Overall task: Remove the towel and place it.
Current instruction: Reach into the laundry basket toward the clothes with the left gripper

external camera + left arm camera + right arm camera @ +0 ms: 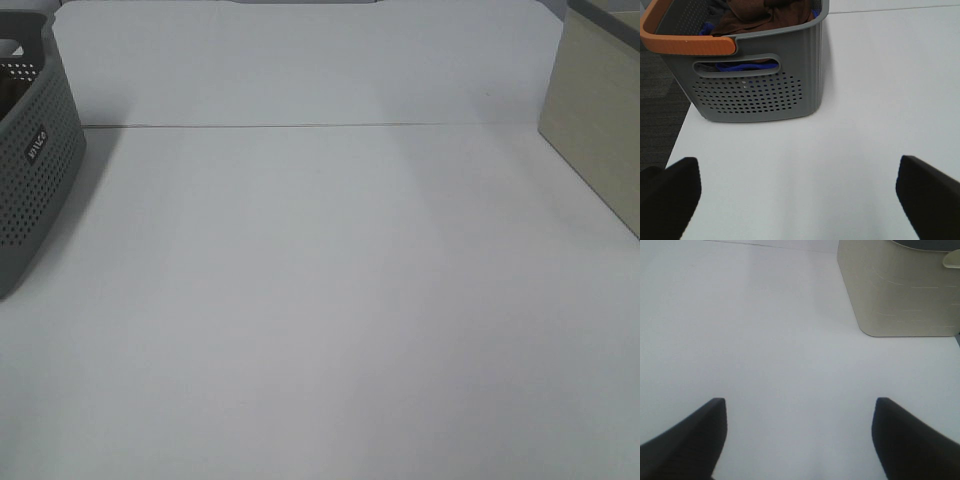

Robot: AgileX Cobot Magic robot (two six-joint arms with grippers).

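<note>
Lying crumpled, dark brown towel (757, 15) fills grey basket (760, 95).

My left gripper (799, 195) has two matte black fingers with blunt, squared tips. My right gripper (800, 427) has dark, wedge-shaped ones.

Left gripper (797, 200): jaws spread wide at the frame's lower corners, only bare white surface (880, 90) between them. Upper left of frame: grey perforated basket (760, 95) with orange handle (685, 42). Brown towel (760, 15) bunched inside; blue cloth (747, 65) shows through the handle slot.
</note>
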